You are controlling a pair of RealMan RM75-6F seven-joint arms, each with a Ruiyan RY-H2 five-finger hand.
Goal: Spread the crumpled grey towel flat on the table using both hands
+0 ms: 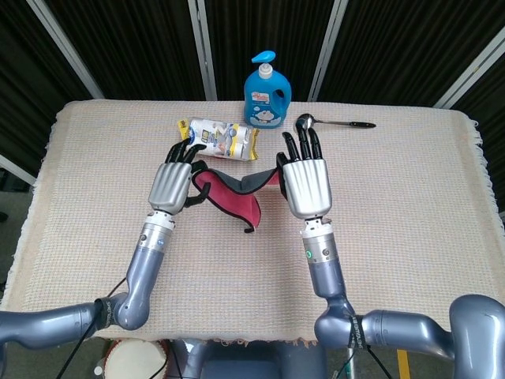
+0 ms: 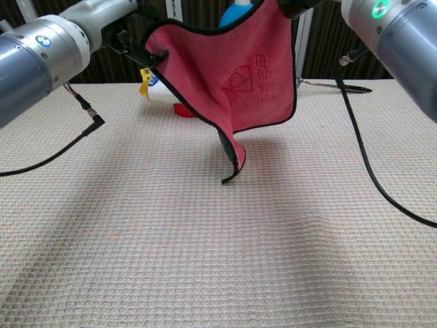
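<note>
The towel (image 1: 234, 195) is red on one face and grey on the other, with black trim. It hangs stretched in the air between my two hands above the middle of the table. My left hand (image 1: 173, 184) grips its left top corner. My right hand (image 1: 305, 185) holds the right top corner. In the chest view the red face of the towel (image 2: 240, 75) fronts the camera and one loose corner dangles down near the tablecloth. There my left hand (image 2: 135, 29) pinches the edge at upper left, and my right hand (image 2: 295, 8) is mostly cut off by the top of the frame.
A blue detergent bottle (image 1: 267, 93) stands at the back centre. A pack of cleaning cloths lies left of the bottle, just behind the towel. A spoon (image 1: 332, 122) lies to the bottle's right. A beige woven cloth (image 1: 410, 205) covers the table.
</note>
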